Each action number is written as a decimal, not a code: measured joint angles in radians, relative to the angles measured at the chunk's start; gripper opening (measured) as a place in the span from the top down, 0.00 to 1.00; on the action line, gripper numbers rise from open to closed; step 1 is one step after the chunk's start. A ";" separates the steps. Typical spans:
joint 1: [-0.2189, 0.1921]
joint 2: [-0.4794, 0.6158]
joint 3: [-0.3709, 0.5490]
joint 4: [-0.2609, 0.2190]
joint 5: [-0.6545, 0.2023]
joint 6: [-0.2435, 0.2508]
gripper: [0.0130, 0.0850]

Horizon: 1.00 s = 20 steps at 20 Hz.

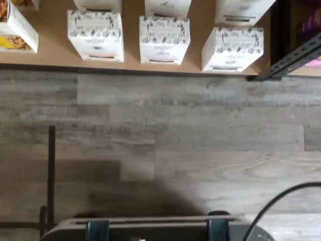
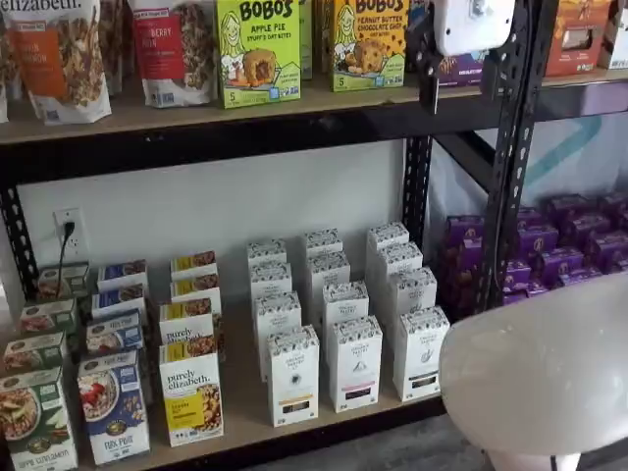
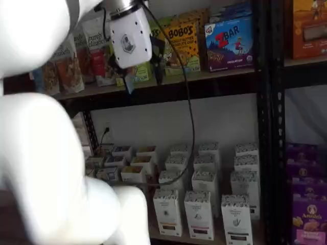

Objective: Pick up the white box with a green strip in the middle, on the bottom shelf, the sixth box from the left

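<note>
a: while the arm hangs high in front of the rack, where does the gripper (image 2: pixel 429 74) sit?

b: up by the upper shelf's edge. its white body shows in both shelf views, level with the yellow bobo's snack boxes (image 2: pixel 370 41). one dark finger drops below the body in a shelf view, seen side-on, so i cannot tell whether the fingers are apart or together. nothing is in them.

a: and the tall narrow white carton with the speckled top?

b: the white box (image 2: pixel 420 351) stands upright at the front edge of the long light tan wooden bottom shelf (image 2: pixel 245 412), at the right end of the front row of three look-alike cartons, with more rows of the same cartons behind it. it is well apart from the gripper.

a: what is beside it?

b: to its left, the middle white carton (image 2: pixel 354 361) of the same kind; to its right, the black perforated metal upright (image 2: pixel 505 147), and past that, purple boxes (image 2: pixel 559 260).

a: the wrist view?

b: it looks down on three patterned carton tops at the shelf's front edge, with grey wood-look floor (image 1: pixel 160 130) below.
</note>
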 joint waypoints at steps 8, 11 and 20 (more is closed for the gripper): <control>-0.035 0.015 0.167 -0.013 -0.203 -0.019 0.00; -0.032 0.021 0.233 -0.035 -0.280 -0.008 0.00; -0.060 0.088 0.431 -0.027 -0.547 -0.012 0.00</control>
